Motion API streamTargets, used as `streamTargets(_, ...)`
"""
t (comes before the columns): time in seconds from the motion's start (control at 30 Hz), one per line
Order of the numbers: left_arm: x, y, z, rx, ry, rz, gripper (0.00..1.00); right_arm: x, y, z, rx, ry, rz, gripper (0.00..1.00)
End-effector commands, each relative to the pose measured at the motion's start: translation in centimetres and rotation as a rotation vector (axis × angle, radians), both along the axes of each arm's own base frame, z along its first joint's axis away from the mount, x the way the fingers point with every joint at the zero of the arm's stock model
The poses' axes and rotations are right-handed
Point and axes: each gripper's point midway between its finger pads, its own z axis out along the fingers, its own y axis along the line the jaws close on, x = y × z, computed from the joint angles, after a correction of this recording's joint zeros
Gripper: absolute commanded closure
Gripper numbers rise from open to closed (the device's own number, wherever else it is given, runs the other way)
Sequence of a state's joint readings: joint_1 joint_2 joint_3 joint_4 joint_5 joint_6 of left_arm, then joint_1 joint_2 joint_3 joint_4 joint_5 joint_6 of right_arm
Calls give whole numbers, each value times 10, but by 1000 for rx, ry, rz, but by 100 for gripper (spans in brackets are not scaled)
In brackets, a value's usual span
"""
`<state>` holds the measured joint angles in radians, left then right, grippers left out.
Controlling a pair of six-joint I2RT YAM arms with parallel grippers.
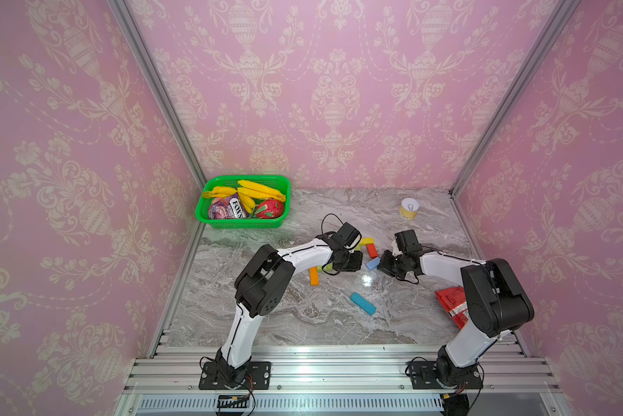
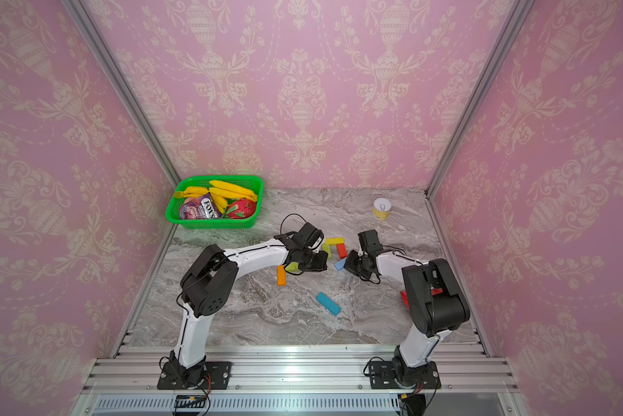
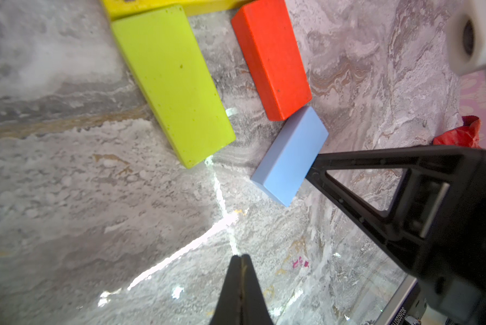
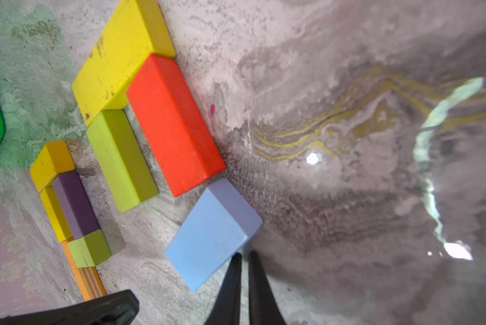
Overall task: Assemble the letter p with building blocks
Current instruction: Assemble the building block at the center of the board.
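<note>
— So, what takes up the most room on the marble table (image 1: 303, 317)?

— Well, the green basket (image 1: 245, 177) in the far left corner, then the red packet (image 1: 450, 299), half hidden under the right arm.

— And the grippers?

— Both are low at mid-table, facing each other. The left gripper (image 3: 240, 257) has its fingers pressed together with nothing between them, pointing at bare marble. The right gripper (image 4: 244, 254) shows only a slit between its fingers and is empty too. Its tip touches the side of the light blue block (image 4: 213, 230).

— Where are the blocks?

— Most lie between the two grippers. The long yellow block (image 4: 118, 56) lies across the far end. The red block (image 4: 171, 123) and the lime green block (image 4: 121, 160) run back from it side by side, with a gap between them. The light blue block sits askew at the red one's near end, a corner touching it. The teal block (image 1: 362, 303) lies alone, nearer the arm bases. The orange block (image 1: 314, 276) lies beside the left arm.

— Anything smaller?

— A purple block (image 4: 74, 205), packed in with short yellow and lime pieces by the orange one.
</note>
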<state>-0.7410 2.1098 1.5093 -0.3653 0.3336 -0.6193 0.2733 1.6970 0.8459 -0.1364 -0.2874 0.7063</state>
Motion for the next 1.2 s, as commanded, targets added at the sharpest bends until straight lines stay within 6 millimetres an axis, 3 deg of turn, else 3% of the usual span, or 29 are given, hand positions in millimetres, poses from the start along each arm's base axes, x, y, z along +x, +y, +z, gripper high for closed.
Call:
streamTargets(0.0, -1, 4, 8, 2, -10, -6, 100, -33, -8, -28, -45, 123, 1, 89)
streamTargets(0.4, -3, 4, 8, -2, -9, -23, 100, -39, 14, -27, -40, 122, 26, 89)
streamTargets(1.17, -6, 8, 6, 8, -7, -21, 100, -30, 14, -31, -60, 113, 20, 88)
